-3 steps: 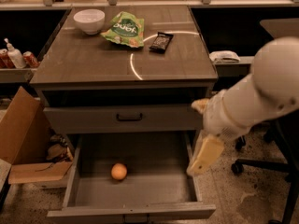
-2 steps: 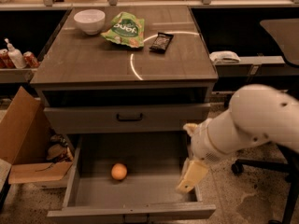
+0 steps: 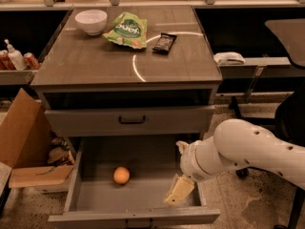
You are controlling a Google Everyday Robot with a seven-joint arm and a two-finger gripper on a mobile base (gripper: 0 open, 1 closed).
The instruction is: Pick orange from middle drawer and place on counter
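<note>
It looked like the reach: the gripper hung lower centre, over the middle drawer's right side, spread or closed I couldn't tell, needing to cross left to the orange on its floor.

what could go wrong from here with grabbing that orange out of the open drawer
1. The orange lies loose on the flat floor of the middle drawer, left of centre; a glancing touch could roll it away.
2. The gripper hangs low at the drawer's right side, apart from the orange; crossing over, it could clip a drawer wall.
3. If set on the counter, a round fruit might roll toward the white bowl and green bag, or off an edge.
</note>
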